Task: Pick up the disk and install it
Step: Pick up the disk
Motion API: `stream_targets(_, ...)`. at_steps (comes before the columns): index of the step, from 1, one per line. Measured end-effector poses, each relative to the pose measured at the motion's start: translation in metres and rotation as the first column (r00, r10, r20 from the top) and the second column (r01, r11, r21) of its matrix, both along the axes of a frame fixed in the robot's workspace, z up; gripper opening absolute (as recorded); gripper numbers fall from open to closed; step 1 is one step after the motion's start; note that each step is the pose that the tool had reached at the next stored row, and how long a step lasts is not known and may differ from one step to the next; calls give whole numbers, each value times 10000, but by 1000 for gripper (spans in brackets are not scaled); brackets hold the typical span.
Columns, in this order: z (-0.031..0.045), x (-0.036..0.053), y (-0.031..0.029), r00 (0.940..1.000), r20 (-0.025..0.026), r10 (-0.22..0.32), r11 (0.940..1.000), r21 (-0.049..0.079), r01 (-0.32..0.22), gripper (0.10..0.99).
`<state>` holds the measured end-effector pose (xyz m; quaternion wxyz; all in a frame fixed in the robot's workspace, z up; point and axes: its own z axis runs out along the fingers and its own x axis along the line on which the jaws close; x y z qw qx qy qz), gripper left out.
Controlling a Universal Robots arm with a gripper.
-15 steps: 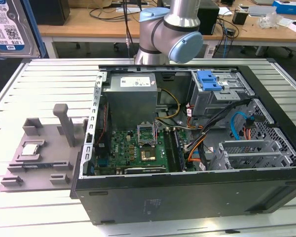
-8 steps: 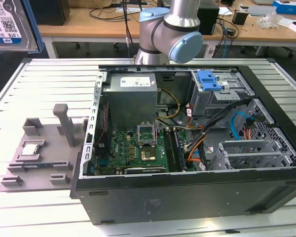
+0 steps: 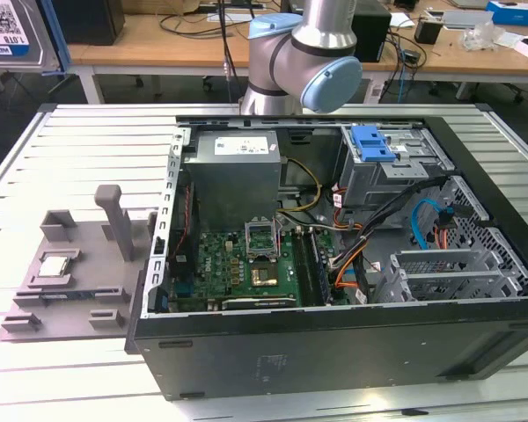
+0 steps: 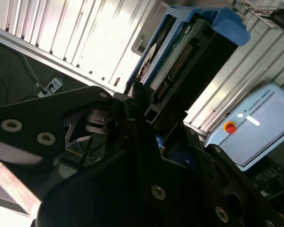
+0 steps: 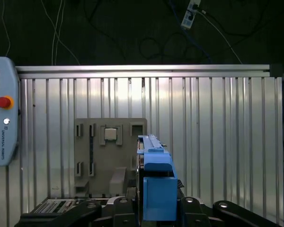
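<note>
Between the black fingers of the claw [image 5: 155,208], the disk [image 5: 154,179] stands on edge, clamped from both sides. In the first wrist view its blue plastic bracket faces the camera as a narrow upright strip, raised above the ribbed metal desk [image 5: 217,142]. In the second wrist view the disk [image 4: 180,56] is seen along its thin side, with the blue bracket framing dark circuit board and a row of connector pins.

In the exterior view, the disk [image 3: 13,31] shows at the far upper corner on the exterior view's left. Its silver face and white-and-blue barcode label are cut off by the picture edge, well apart from the computer case [image 3: 334,343].

Behind the disk in the first wrist view, a grey fixture tray [image 5: 109,151] lies flat on the desk, with a small square silver chip [image 5: 110,134] seated in it. A teach pendant [image 5: 2,113] with a red button rests on the desk, well apart from the tray.

In the exterior view the computer case lies open on its side. It shows a green motherboard [image 3: 246,264], a grey power supply [image 3: 233,167], and a metal drive cage with a blue latch [image 3: 374,142]. The grey tray sits just beside the case on the exterior view's left. The robot arm [image 3: 308,53] rises behind the case.
</note>
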<state>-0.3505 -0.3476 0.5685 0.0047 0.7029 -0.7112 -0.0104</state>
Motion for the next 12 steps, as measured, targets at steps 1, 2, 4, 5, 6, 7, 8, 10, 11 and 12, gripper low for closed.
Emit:
stream_targets(1, 17, 0, 0, 10000, 1, 0, 10000, 0, 0, 365)
stream_targets(2, 33, 0, 1, 10000, 1, 0, 10000, 0, 0, 365)
stream_targets(4, 94, 0, 2, 10000, 0, 0, 10000, 0, 0, 365)
stream_targets(5, 121, 0, 3, 10000, 1, 0, 10000, 0, 0, 365)
stream_targets(6, 144, 0, 3, 10000, 1, 0, 10000, 0, 0, 365)
stream_targets(7, 163, 0, 4, 10000, 1, 0, 10000, 1, 0, 365)
stream_targets(8, 182, 0, 4, 10000, 1, 0, 10000, 0, 0, 365)
stream_targets(10, 219, 0, 4, 10000, 1, 0, 10000, 1, 0, 365)
stream_targets(11, 234, 0, 4, 10000, 0, 0, 10000, 0, 0, 365)
stream_targets(12, 250, 0, 4, 10000, 0, 0, 10000, 0, 0, 365)
